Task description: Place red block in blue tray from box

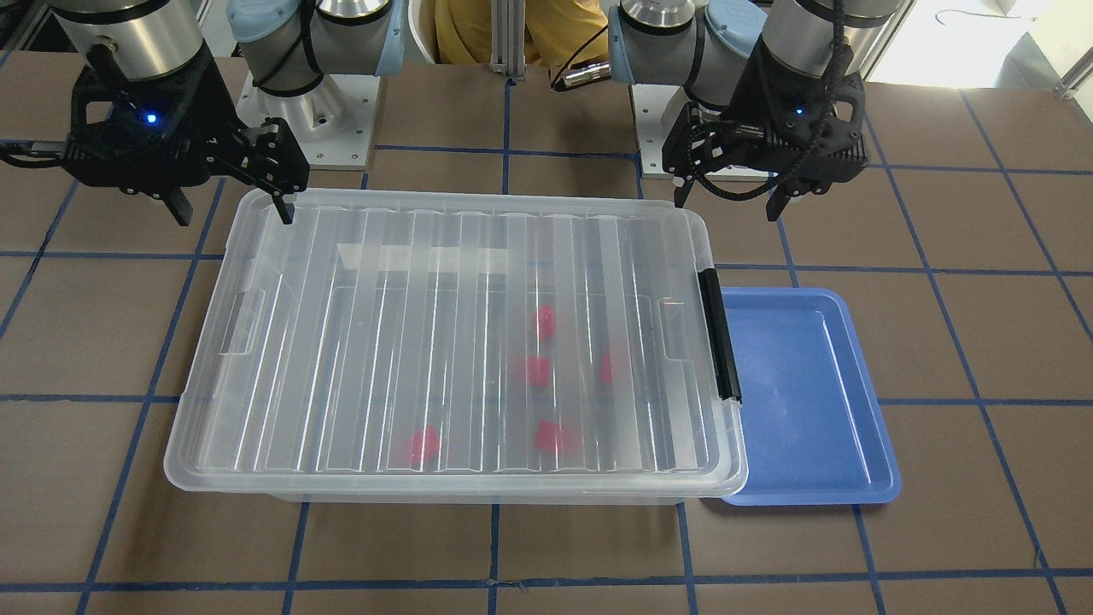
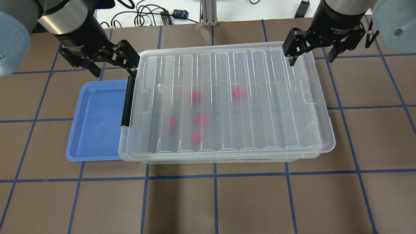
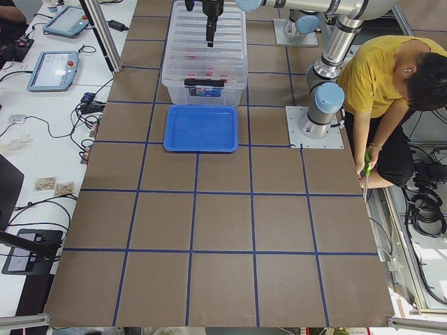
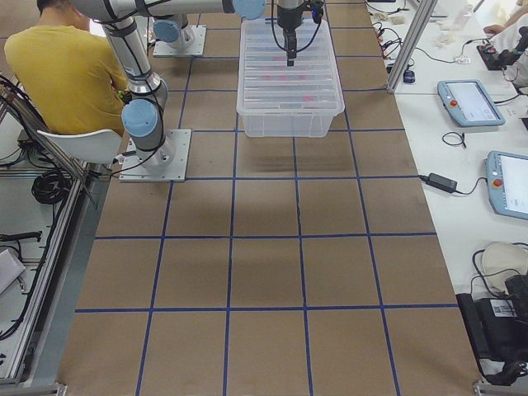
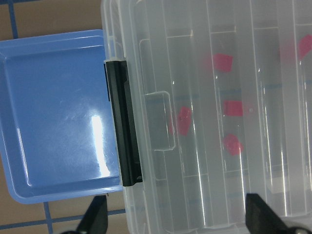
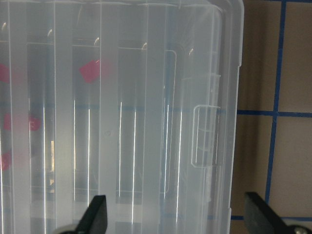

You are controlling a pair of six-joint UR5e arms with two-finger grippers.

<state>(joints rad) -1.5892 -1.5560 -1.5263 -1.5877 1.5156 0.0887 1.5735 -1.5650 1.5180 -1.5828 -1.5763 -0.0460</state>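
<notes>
Robotics lab — two UR arms (image 4: pixel 142 117) bolted to grid-taped table (image 4: pixel 264 264), teach pendants (image 4: pixel 470 103) on side bench (image 4: pixel 462 165), alu framing (image 4: pixel 412 45) — operator (image 4: pixel 70 74) seated.

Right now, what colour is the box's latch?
The latch is black, clearest in the left wrist view.

Left arm, entering from the robot-side edge of the bench (image 2: pixel 214 201) near its left end: wrist turned straight down, left gripper (image 2: pixel 113 66) hanging vertical, fingers spread wide, holding nothing. Right arm, entering from the same edge near the right end: wrist likewise turned down, right gripper (image 2: pixel 312 58) vertical, fingers spread wide, holding nothing. Small blue lamp lit on each gripper body, seen from the front-facing view.
</notes>
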